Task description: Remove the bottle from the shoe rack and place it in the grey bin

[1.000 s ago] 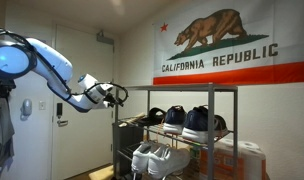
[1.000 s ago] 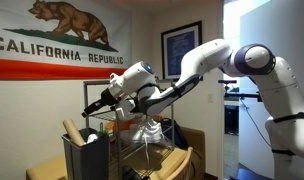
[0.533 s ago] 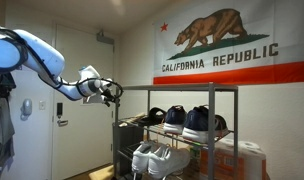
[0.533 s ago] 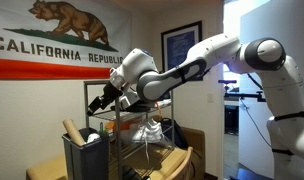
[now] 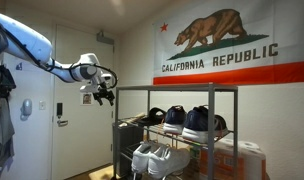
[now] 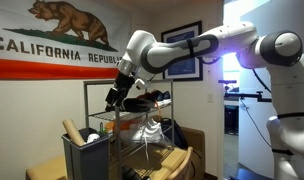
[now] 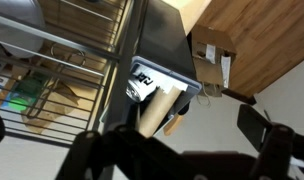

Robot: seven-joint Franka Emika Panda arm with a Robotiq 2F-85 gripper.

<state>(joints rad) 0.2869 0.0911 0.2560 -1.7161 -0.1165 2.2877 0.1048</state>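
The grey metal shoe rack (image 5: 235, 112) shows in both exterior views (image 6: 85, 102) and from above in the wrist view (image 7: 82, 50). The dark grey bin (image 5: 122, 140) stands at its end (image 6: 87, 160) (image 7: 170, 35). A small whitish object that may be the bottle (image 6: 89, 133) lies in the bin's top beside a cardboard tube (image 7: 157, 105); in the wrist view it is white with dark print (image 7: 142, 82). My gripper (image 5: 99, 97) hangs high above the bin (image 6: 112, 100), open and empty (image 7: 142, 135).
White sneakers (image 5: 157, 155) and dark ones (image 5: 197, 120) sit on the rack's shelves. A white-and-orange container (image 5: 247, 160) stands past the rack. A door (image 5: 77, 130) is behind the arm. A cardboard box (image 7: 212, 55) lies on the wooden floor by the bin.
My gripper has risen slightly and moved a short way level, staying high up. The whitish object in the bin has not moved.
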